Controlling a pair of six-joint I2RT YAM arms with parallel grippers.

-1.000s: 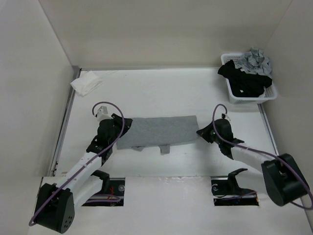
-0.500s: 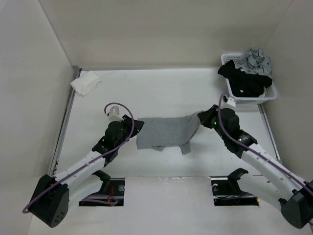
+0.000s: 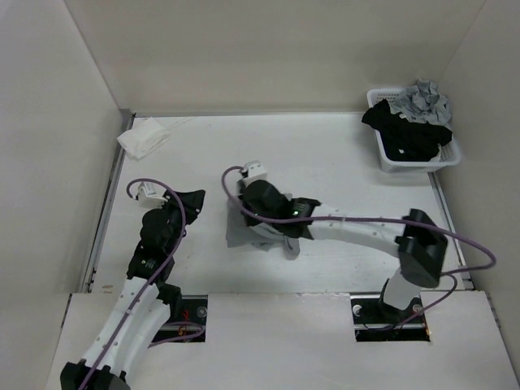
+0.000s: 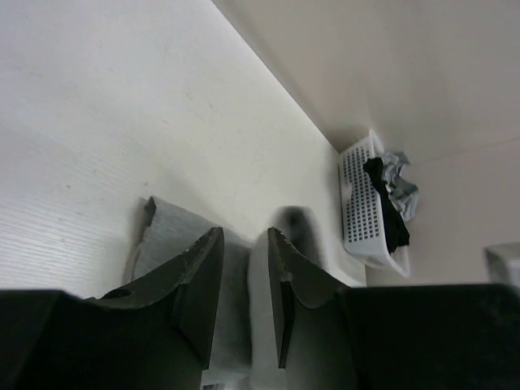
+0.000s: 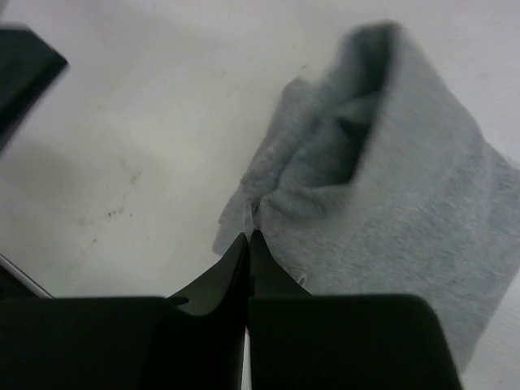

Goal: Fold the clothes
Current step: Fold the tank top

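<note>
The right wrist view shows the right gripper (image 5: 248,237) pinching the grey tank top (image 5: 406,187); the left gripper (image 4: 244,237) gapes, holding nothing.

From above, the right arm (image 3: 357,229) lies over most of the grey top (image 3: 234,234), and the top's far fold is blurred in the right wrist view. The right gripper (image 5: 248,237) has cloth between its closed tips; the fingers (image 4: 199,280) of the left gripper (image 4: 244,236) hide the top's near edge

Right claw (image 5: 248,237) pinched shut on the puckered edge of the grey top (image 5: 406,203), lying on the white table (image 5: 146,122)
</note>
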